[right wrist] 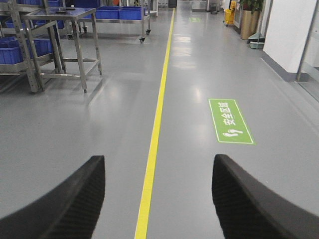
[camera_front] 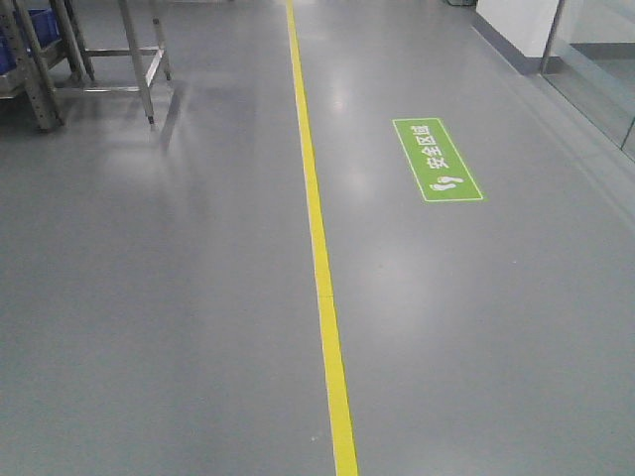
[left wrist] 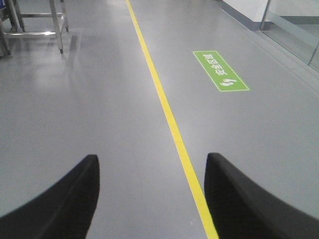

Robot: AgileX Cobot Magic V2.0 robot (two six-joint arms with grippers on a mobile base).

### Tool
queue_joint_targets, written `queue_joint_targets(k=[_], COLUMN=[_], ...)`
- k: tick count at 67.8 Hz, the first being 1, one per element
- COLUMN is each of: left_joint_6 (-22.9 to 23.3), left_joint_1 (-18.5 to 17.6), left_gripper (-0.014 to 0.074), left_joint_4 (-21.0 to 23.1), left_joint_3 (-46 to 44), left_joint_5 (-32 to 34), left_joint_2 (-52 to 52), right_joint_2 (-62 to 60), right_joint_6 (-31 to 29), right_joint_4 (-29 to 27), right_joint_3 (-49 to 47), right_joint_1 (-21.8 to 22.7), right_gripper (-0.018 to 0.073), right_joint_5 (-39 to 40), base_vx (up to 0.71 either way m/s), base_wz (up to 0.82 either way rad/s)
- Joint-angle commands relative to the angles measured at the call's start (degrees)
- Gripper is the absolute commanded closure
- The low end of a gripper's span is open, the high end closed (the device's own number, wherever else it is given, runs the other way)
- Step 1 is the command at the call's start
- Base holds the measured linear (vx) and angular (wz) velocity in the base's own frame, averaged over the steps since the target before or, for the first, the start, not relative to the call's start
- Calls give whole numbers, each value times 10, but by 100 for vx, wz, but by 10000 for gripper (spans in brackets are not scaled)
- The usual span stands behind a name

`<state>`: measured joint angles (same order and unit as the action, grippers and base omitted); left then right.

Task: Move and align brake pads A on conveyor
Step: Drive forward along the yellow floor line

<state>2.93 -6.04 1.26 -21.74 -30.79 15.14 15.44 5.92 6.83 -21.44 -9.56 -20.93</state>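
No brake pads or conveyor in sight, so which arm is nearer can't be told; left gripper [left wrist: 152, 162] and right gripper [right wrist: 158, 162] both gape empty (yellow line [camera_front: 319, 248] runs toward twelve o'clock)

Parted right claw [right wrist: 158, 160], yellow line [right wrist: 159, 99] between

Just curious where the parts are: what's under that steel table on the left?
Under the steel table only its lower frame bars and grey floor show. Behind it stand blue bins; their contents cannot be seen.
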Motion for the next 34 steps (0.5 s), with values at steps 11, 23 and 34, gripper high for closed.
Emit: queue_joint_targets(k=[11,23,34], left_joint_6=[0,0,0], left_joint_1=[-2,-2,-2], left_gripper=[147,147,147], left_joint_4=[4,4,4], left_joint_3=[-13,-13,-13], left_joint_5=[40,41,41], left_joint_2=[4,4,4], right_joint_2=[6,6,6], right_joint_6=[1,1,1], right_joint_4=[6,6,6], right_joint_3=[-15,-15,-15], right_joint_1=[2,2,2], right_gripper=[106,106,106], right_joint_5=[43,43,43], base_vx=[51,55,57], base_wz=[7,-4,-8])
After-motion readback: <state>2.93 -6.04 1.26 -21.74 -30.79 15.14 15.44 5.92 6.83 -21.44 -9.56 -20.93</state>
